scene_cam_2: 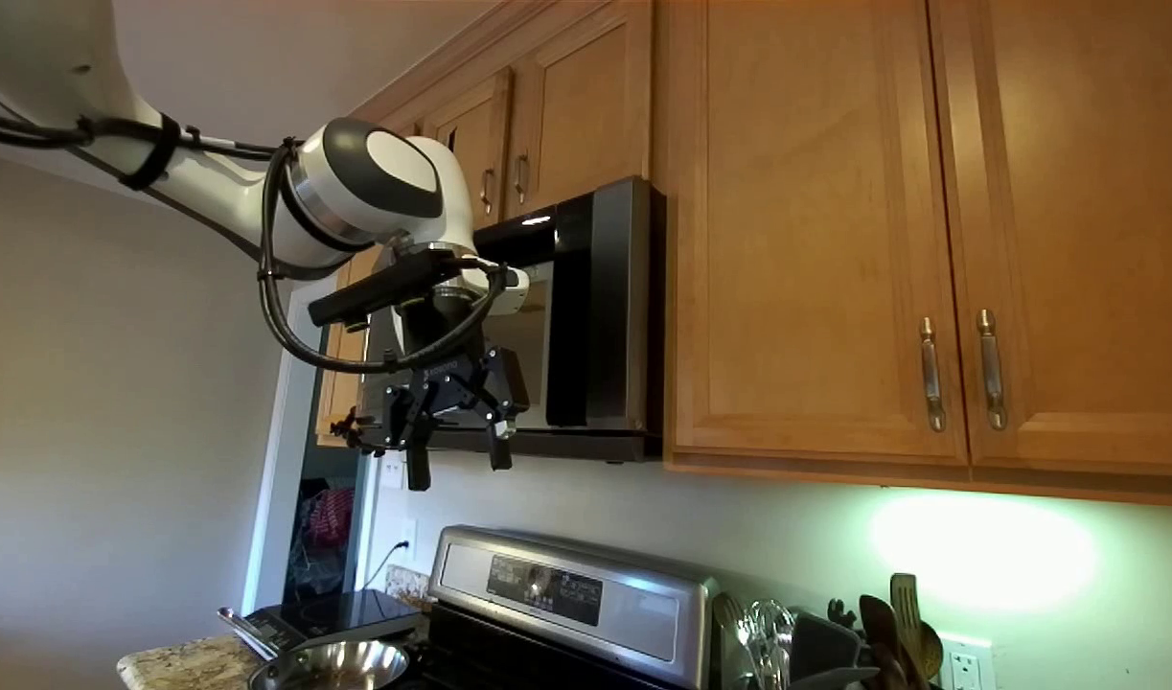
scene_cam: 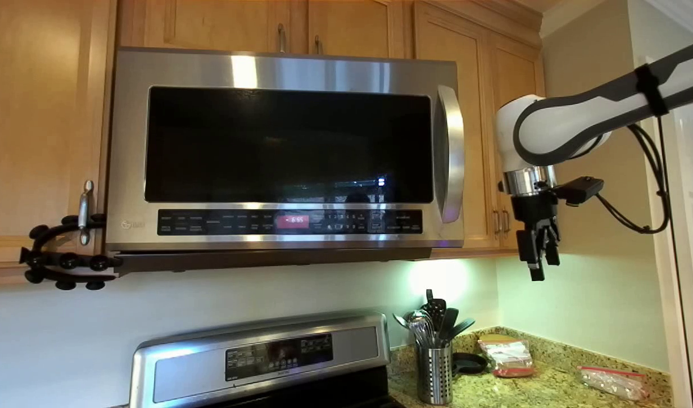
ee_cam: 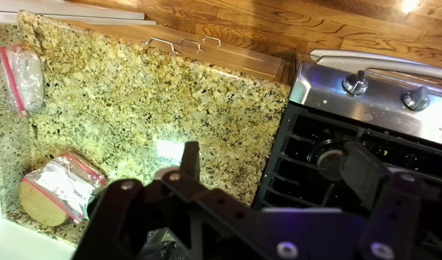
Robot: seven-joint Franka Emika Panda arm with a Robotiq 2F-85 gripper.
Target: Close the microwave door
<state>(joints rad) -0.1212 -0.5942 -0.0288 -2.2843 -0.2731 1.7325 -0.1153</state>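
The microwave door (scene_cam: pixel 289 147) has a steel frame and a large dark glass window. It stands partly open, with its right edge swung out toward the room. Its curved steel handle (scene_cam: pixel 453 156) is at that right edge. In an exterior view the microwave body (scene_cam_2: pixel 624 307) shows its black front rim and part of its lighter inside; the arm hides much of the door there. My gripper (scene_cam: pixel 543 267) hangs fingers down, to the right of the handle and lower, apart from it. Its fingers are spread with nothing between them, in an exterior view (scene_cam_2: pixel 459 471) and the wrist view (ee_cam: pixel 273 148).
Wooden cabinets (scene_cam_2: pixel 815 240) flank the microwave. A black bendable tripod (scene_cam: pixel 68 260) hangs at the left cabinet handle. Below are the stove's back panel (scene_cam: pixel 354 345), a utensil holder (scene_cam: pixel 435 379), and a pan (scene_cam_2: pixel 341 661). Plastic bags (ee_cam: pixel 63 187) lie on the granite counter (ee_cam: pixel 163 94).
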